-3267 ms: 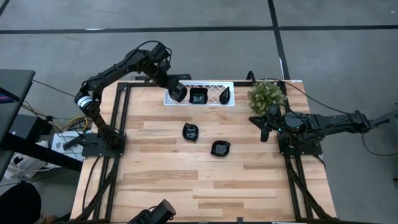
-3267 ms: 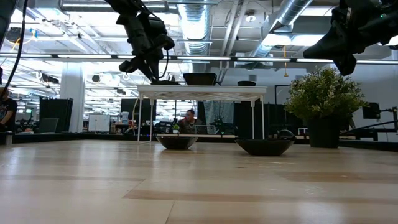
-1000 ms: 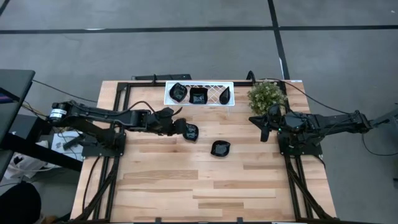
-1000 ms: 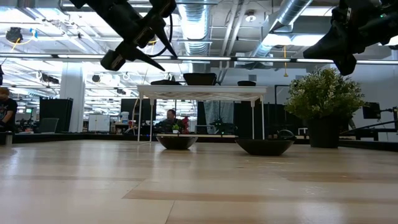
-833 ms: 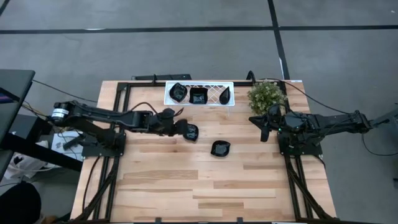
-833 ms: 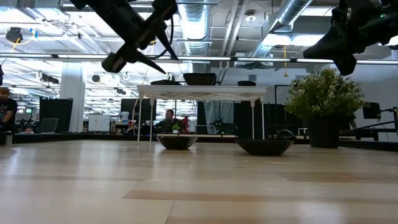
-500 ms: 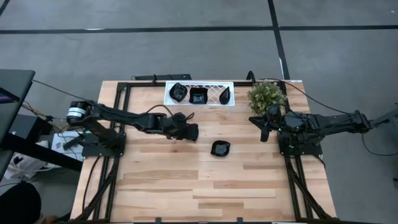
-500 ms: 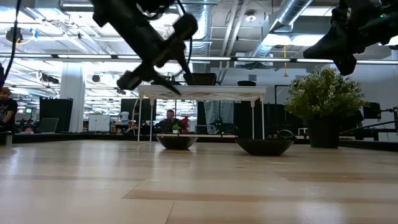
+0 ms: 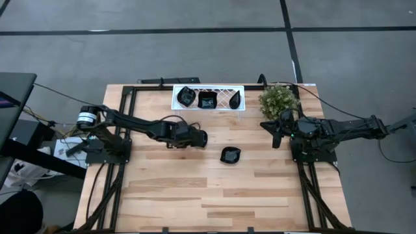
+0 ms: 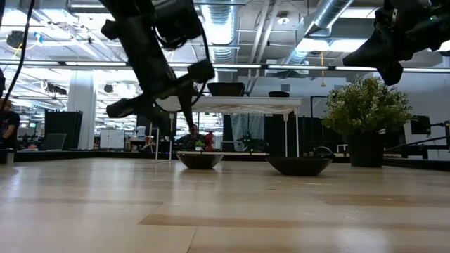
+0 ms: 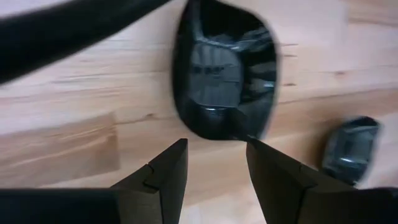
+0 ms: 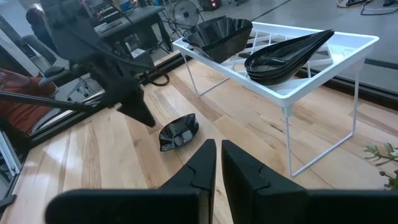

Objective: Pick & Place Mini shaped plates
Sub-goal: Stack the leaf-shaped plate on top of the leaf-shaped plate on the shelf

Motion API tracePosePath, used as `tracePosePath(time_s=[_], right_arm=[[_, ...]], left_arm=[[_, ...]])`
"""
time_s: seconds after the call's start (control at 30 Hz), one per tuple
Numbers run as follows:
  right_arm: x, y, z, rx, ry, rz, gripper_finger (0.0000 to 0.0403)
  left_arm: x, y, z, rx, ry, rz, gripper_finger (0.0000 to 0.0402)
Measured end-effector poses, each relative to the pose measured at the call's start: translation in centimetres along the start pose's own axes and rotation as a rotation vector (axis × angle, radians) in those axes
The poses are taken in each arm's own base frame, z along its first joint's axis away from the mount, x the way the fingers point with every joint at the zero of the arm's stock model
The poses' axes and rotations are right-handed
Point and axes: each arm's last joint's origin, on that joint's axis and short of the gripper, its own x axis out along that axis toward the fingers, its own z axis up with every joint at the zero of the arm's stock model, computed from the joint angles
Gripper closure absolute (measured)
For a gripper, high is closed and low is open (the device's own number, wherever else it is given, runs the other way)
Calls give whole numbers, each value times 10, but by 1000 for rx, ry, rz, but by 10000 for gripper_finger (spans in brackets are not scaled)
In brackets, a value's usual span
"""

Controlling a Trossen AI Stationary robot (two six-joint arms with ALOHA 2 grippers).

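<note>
Two glossy black mini shaped plates rest bottom down on the wooden table: a squarish one (image 11: 224, 74) and another (image 9: 230, 155) to its right. Three more sit on the white lattice tray (image 9: 208, 104) at the far edge. My left gripper (image 11: 216, 149) hangs open over the squarish plate (image 9: 203, 138), slanting steeply down. Its fingertips stand just short of the plate's rim (image 11: 217, 132), apart from it. In the low view it (image 10: 172, 118) hangs left of the two plates (image 10: 200, 160). My right gripper (image 12: 217, 149) waits shut, raised at the table's right side.
A green potted plant (image 9: 278, 101) stands at the far right, just beyond my right gripper (image 9: 276, 134). Black frame rails run along the table's left and right sides. Bare wood lies in front of the plates toward the near edge.
My left gripper has come down toward the squarish plate and shifted slightly toward the table's right edge. It has tipped to point more steeply downward. Its fingers have stayed open. The plates have not moved.
</note>
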Motion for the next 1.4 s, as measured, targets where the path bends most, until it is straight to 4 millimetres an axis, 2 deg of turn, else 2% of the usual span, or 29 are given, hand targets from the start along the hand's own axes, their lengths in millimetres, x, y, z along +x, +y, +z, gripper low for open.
tracePosePath(time_s=[0.13, 0.5, 0.77, 1.2, 1.4], right_arm=[[0, 0, 0, 0, 0, 0, 381], [0, 0, 0, 0, 0, 0, 381], [0, 0, 0, 0, -1, 0, 381], [0, 0, 0, 0, -1, 0, 381], [0, 0, 0, 0, -1, 0, 381]], left_arm=[[13, 4, -3, -57, 20, 51, 236], [17, 4, 3, -106, -10, 49, 236], [29, 6, 5, -119, -9, 67, 236], [32, 6, 8, -161, -19, 65, 237], [32, 7, 13, -186, -24, 69, 256]])
